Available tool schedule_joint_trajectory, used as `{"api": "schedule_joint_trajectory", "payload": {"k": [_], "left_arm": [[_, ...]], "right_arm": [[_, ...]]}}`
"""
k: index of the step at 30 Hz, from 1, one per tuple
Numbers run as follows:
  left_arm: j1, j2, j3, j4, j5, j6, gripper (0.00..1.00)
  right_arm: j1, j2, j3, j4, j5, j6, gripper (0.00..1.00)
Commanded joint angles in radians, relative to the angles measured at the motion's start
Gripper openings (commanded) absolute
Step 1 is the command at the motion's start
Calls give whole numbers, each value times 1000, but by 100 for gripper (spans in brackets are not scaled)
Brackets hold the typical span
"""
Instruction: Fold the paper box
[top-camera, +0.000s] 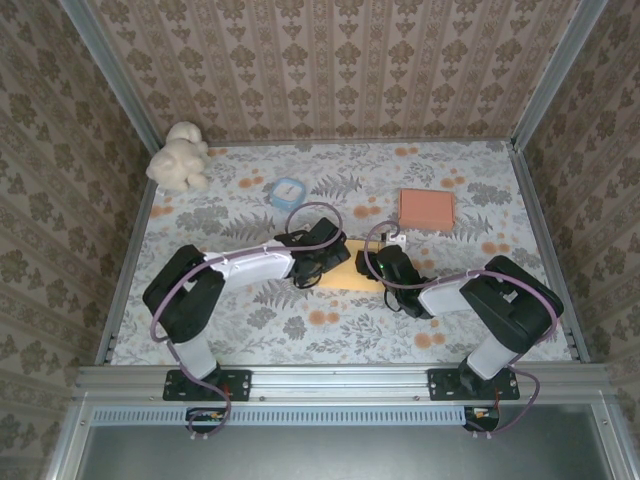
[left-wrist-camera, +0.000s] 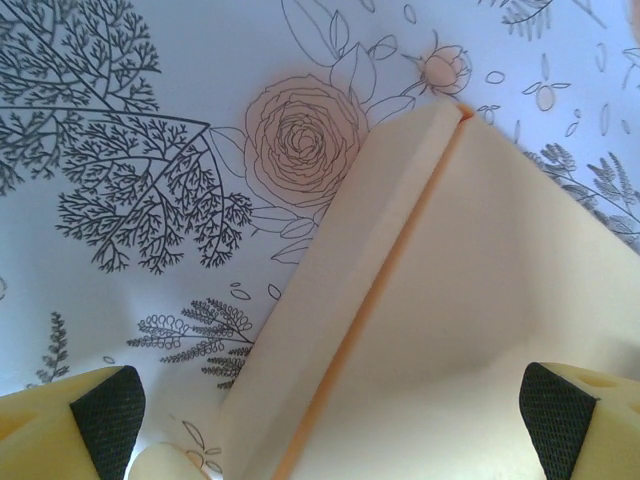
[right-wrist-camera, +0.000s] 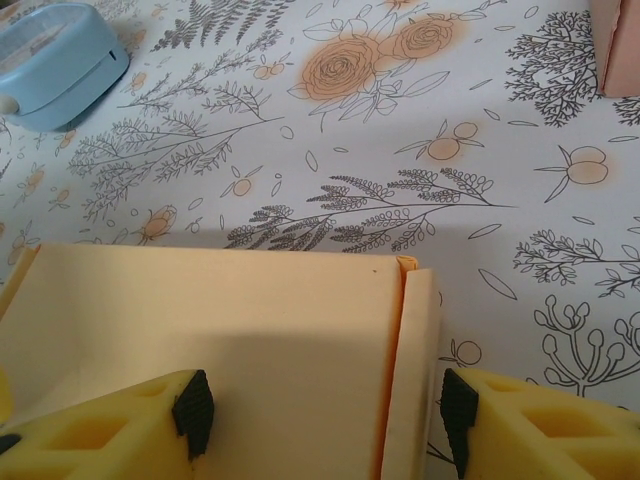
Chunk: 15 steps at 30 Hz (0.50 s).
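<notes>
The paper box (top-camera: 345, 279) is a flat cream-yellow sheet lying mid-table between both grippers. My left gripper (top-camera: 322, 262) hovers over its left end. In the left wrist view the box (left-wrist-camera: 480, 260) shows a narrow side flap (left-wrist-camera: 345, 270) standing partly raised along an orange crease. The left gripper (left-wrist-camera: 330, 425) is open wide, its pads either side of that flap without touching it. My right gripper (top-camera: 372, 268) is over the box's right end. There the box (right-wrist-camera: 220, 310) has a thin flap (right-wrist-camera: 415, 360) folded along its edge. The right gripper (right-wrist-camera: 325, 415) is open, straddling the flap.
A light blue round clock (top-camera: 287, 192) (right-wrist-camera: 55, 60) sits behind the box to the left. A pink-orange flat box (top-camera: 427, 208) (right-wrist-camera: 615, 45) lies at the back right. A white plush toy (top-camera: 180, 155) sits in the far left corner. Patterned walls enclose the table.
</notes>
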Motion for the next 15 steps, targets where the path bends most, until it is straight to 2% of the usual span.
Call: {"api": "schedule_joint_trajectory", "payload": {"k": [1, 8, 15], "left_arm": [[-15, 15, 9, 25, 42, -22, 100], [-59, 8, 17, -33, 43, -93, 94], [-96, -19, 23, -64, 9, -136, 94]], "right_arm": [[-2, 44, -13, -111, -15, -5, 65], [-3, 55, -12, -103, -21, 3, 65], [-1, 73, -17, -69, -39, 31, 65]]}}
